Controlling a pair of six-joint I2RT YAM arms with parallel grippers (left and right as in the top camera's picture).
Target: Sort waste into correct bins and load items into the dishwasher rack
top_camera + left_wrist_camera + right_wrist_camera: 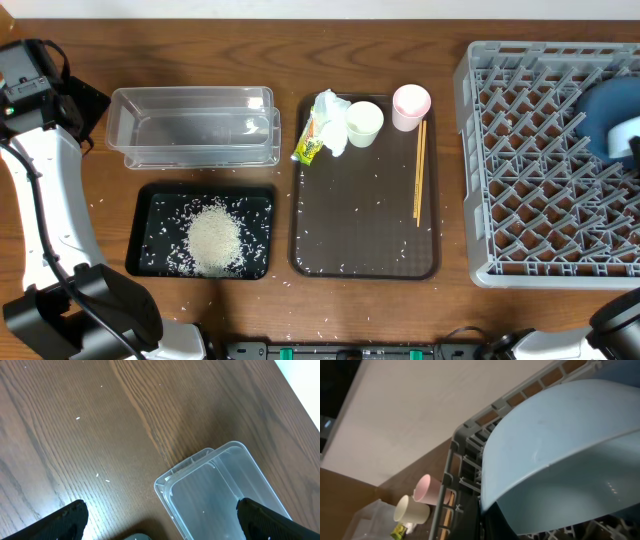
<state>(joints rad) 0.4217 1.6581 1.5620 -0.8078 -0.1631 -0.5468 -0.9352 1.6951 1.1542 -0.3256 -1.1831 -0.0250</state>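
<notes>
Presently, right gripper (495, 525): sitting fully closed, seemingly pinching the rim of the smaller light-blue bowl (560, 450); the contact itself is lying hidden.
Light-blue bowl: hanging tilted over the large square grey plastic dishwasher rack (530, 170), at the side farthest from the dark brown serving tray (365, 230), beside the large deep-blue round plate (600, 105).
Left gripper (162, 525): standing wide open, carrying nothing, hovering just off the left end of the clear rectangular plastic tub (190, 125), left of the tray.
Risk, bowl: a thin rim pinch is inviting slip; a tilted release is risking a knock on the plate or a jam between pegs.
Risk, waste: the crumpled white paper tissue (330, 115) and yellow-green printed wrapper (308, 145) are crowding the small white cup (363, 122) at the tray's far-left corner; a grab there is likely tipping it.
Risk, chopsticks: the wooden chopsticks (419, 170) are lying along the tray's right side, below the small pink cup (411, 105), and could roll.
Edges: the rack wall is rising just right of the tray, leaving a narrow gap.
Open room: the tray's middle is carrying only stray grains; the loose white rice (215, 240) is heaping in the shallow black rectangular tray (150, 215), left of the tray.
</notes>
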